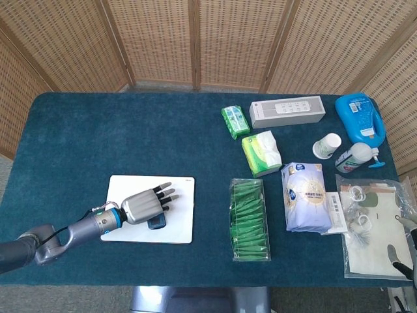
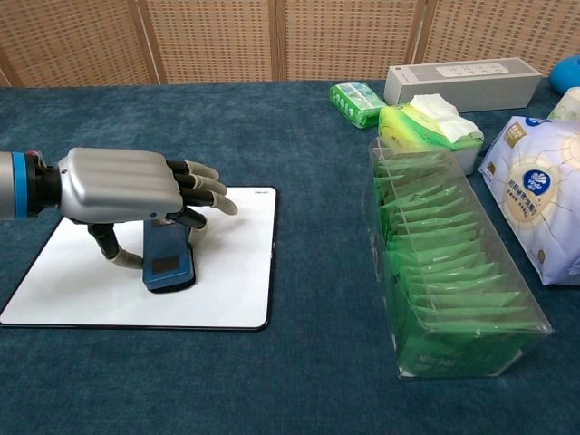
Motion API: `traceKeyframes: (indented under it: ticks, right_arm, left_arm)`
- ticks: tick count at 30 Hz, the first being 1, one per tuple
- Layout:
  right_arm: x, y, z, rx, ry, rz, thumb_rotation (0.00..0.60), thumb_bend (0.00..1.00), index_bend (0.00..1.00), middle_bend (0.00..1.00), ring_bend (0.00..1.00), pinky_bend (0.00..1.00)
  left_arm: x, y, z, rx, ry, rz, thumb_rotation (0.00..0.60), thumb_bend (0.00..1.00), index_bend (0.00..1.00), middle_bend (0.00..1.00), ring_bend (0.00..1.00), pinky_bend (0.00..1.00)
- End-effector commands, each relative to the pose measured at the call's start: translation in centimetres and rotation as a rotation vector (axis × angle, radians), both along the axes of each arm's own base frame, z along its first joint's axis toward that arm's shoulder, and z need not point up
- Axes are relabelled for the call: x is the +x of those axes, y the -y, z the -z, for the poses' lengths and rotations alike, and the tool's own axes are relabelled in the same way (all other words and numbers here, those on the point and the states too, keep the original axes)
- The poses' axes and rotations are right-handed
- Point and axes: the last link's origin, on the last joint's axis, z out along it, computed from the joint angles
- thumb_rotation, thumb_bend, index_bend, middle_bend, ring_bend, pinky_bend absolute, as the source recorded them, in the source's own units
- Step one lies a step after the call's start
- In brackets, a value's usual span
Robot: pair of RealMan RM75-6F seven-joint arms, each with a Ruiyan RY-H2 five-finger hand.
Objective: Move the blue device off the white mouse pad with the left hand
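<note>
Left hand (image 2: 122, 185) fingers (image 2: 201, 186) on blue device (image 2: 168, 263), white mouse pad (image 2: 227, 288); labels illegible.

Blue device (image 2: 168, 260), white mouse pad (image 2: 237, 290)

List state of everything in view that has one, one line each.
blue device: held flat by the left robot hand, still over the pad
left robot hand: grips the device, fingers extended past it
white mouse pad: flat on the table, device not yet off it
paper cup: upright
blue jug: lying flat
tissue pack: open, tissue poking out
right robot hand: partly in view
</note>
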Motion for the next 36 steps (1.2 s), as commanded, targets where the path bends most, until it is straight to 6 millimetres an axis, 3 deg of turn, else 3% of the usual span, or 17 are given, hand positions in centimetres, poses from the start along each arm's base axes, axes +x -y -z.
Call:
traceKeyframes:
  ticks: [1,20,36]
  right_arm:
    - [0.0,0.0,0.0,0.000,-0.001,-0.001,0.600,0.31,0.26,0.23,0.12,0.25]
    - [-0.1,-0.1,0.0,0.000,0.007,0.009,0.600,0.31,0.26,0.23,0.13,0.25]
    - [-0.4,-0.4,-0.2,-0.012,0.012,0.014,0.600,0.31,0.26,0.23,0.13,0.25]
  left_arm:
    - [0.1,0.1,0.0,-0.002,0.004,0.003,0.600,0.34,0.67,0.11,0.00,0.00]
    - [-0.8,-2.2,-0.8,0.072,-0.017,-0.045,0.600,0.34,0.67,0.11,0.00,0.00]
    - [0.2,-0.4,0.1,0.009,-0.004,0.006,0.600,0.34,0.67,0.11,0.00,0.00]
